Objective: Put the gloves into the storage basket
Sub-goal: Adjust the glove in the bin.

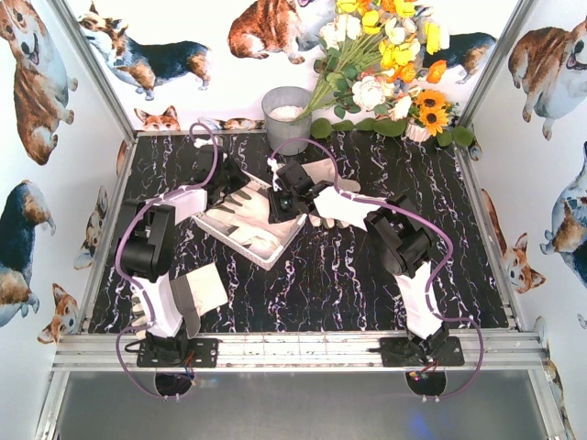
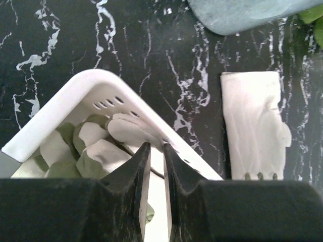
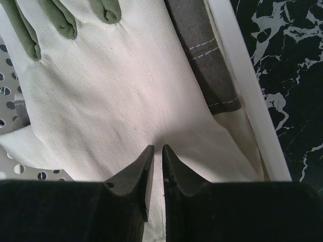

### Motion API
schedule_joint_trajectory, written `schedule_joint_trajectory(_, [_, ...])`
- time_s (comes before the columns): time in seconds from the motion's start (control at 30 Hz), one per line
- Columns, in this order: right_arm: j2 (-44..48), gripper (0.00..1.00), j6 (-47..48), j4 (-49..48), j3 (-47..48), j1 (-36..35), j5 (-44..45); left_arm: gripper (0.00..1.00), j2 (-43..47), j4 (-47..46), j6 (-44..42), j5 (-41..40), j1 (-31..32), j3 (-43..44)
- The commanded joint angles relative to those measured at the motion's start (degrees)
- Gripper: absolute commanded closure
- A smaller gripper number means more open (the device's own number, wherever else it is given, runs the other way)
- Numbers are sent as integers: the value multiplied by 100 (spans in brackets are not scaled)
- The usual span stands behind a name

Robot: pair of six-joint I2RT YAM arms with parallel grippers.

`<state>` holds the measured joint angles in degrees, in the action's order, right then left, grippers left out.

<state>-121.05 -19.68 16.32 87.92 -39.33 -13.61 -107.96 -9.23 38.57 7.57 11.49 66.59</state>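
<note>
The white storage basket (image 1: 266, 257) sits askew at the middle left, with gloves inside it. My left gripper (image 1: 240, 188) is at its far corner. In the left wrist view its jaws (image 2: 157, 145) stand nearly together inside the rim (image 2: 75, 88), with white glove fabric (image 2: 101, 154) between them. My right gripper (image 1: 286, 203) reaches into the basket from the right. Its jaws (image 3: 158, 147) pinch a fold of a cream glove (image 3: 116, 101) that lies over a grey-patched one (image 3: 202, 55). Another glove (image 2: 255, 126) lies flat on the table beyond the basket (image 1: 328, 172). One more glove (image 1: 197, 291) rests by the left arm's base.
A grey metal bucket (image 1: 287, 117) stands at the back centre, its base showing in the left wrist view (image 2: 242, 12). A bunch of flowers (image 1: 385, 64) fills the back right. The black marbled table (image 1: 348, 284) is walled by printed panels and metal rails.
</note>
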Motion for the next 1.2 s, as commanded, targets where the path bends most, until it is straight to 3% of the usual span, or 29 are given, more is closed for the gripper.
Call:
schedule_joint_trajectory(0.0, [-23,84,-95,-79,293,-31,177,89,-406,25,-83,-132,-31,154])
schedule_joint_trajectory(0.33, [209,83,-554,42,226,-209,1249,90,-673,715,-84,-482,-58,403])
schedule_joint_trajectory(0.53, [485,75,-380,3,335,-233,874,76,-320,772,-183,-49,-53,690])
schedule_joint_trajectory(0.7, [751,60,123,-35,379,-233,272,61,151,1224,-453,123,-41,1020])
schedule_joint_trajectory(0.9, [874,43,1234,41,255,-514,40,49,1123,1674,-623,-141,-161,453])
schedule_joint_trajectory(1.17, [568,38,2091,-40,586,-952,980,41,2376,2174,-715,-70,-873,-615])
